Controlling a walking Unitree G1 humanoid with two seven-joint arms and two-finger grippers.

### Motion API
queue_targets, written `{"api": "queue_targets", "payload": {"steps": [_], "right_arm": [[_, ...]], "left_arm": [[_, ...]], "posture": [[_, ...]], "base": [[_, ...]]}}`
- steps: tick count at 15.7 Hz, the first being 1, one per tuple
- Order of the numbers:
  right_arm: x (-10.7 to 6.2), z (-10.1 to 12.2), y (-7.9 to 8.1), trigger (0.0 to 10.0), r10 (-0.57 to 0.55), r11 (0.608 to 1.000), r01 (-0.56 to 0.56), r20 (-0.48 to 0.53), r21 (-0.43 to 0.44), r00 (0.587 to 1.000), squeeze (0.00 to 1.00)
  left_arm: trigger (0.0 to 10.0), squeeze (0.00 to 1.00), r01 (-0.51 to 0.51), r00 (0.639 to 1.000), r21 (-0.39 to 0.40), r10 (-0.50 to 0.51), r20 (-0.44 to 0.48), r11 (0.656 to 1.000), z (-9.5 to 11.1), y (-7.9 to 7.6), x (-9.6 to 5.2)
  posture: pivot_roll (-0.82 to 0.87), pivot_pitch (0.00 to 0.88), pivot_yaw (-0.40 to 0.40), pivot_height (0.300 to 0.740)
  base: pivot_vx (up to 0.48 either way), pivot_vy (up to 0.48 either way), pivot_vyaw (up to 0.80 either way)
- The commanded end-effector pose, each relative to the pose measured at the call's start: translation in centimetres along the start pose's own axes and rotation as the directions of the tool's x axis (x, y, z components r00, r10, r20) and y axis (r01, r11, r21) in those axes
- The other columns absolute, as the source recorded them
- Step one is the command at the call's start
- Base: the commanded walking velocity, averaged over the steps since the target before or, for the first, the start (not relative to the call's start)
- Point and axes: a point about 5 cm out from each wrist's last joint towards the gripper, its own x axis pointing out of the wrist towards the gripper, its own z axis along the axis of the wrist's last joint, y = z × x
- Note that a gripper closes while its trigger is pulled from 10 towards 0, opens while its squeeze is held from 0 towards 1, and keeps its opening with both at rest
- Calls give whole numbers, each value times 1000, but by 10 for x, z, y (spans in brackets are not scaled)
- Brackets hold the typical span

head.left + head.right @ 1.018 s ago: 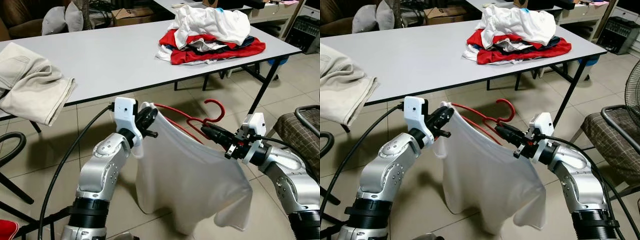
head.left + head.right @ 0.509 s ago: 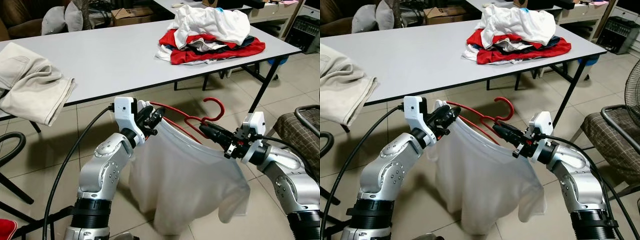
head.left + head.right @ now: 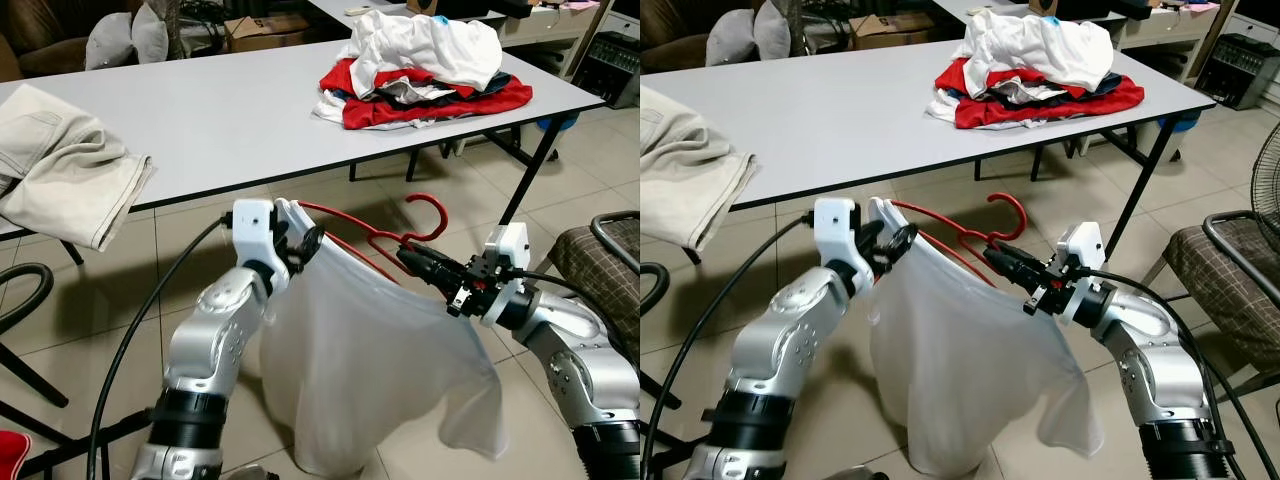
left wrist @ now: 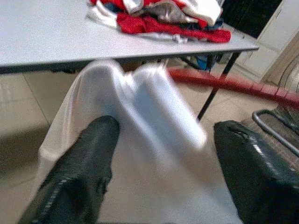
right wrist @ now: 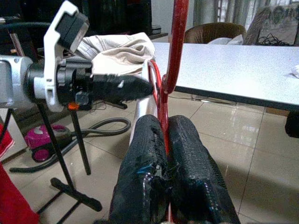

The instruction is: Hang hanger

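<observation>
A red hanger [image 3: 428,216] carries a white shirt [image 3: 380,370] that hangs down between my two arms, above the tiled floor. My right gripper [image 3: 410,262] is shut on the hanger's neck just below the hook, and the red wire [image 5: 179,42] runs up between its pressed fingers. At the shirt's left shoulder is my left gripper [image 3: 303,243], by the hanger's end. In the left wrist view its fingers [image 4: 88,154] stand wide apart, with a fold of white cloth [image 4: 140,93] between them and the red bar [image 4: 224,81] beyond.
A long white table [image 3: 200,110] stands just ahead, with a pile of red and white clothes [image 3: 425,65] at its right end and beige trousers [image 3: 60,165] at its left. A checked chair [image 3: 600,260] is on the right. A black hose loops at the left.
My left arm has shifted slightly right at the shirt's shoulder. The shirt's lower edge has swung and changed shape. The right gripper has stayed almost still.
</observation>
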Motion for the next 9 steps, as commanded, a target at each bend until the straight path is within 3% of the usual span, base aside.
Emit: {"api": "queue_targets", "payload": {"steps": [1, 2, 4, 9], "right_arm": [[4, 15, 1, 10000, 20, 999, -18, 50, -39, 999, 0], [4, 15, 1, 10000, 20, 999, -18, 48, -40, 999, 0], [4, 14, 1, 10000, 21, 999, -19, 46, -40, 999, 0], [4, 15, 2, 10000, 25, 999, -24, 40, -43, 999, 0]], "left_arm": [[10000, 737, -12, 1000, 18, 11, 7, 1000, 2, 0, 3], [8353, 0, -25, 1000, 27, 25, 5, 999, 2, 1, 3], [0, 0, -50, 999, 43, 50, -6, 998, 0, 4, 4], [0, 0, -98, 995, 80, 99, -7, 992, 0, 11, 4]], "posture": [[-132, 0, 23, 740], [-132, 0, 23, 740], [-132, 0, 23, 740], [-134, 0, 21, 740]], "base": [[0, 0, 0], [0, 0, 0], [0, 0, 0], [0, 0, 0]]}}
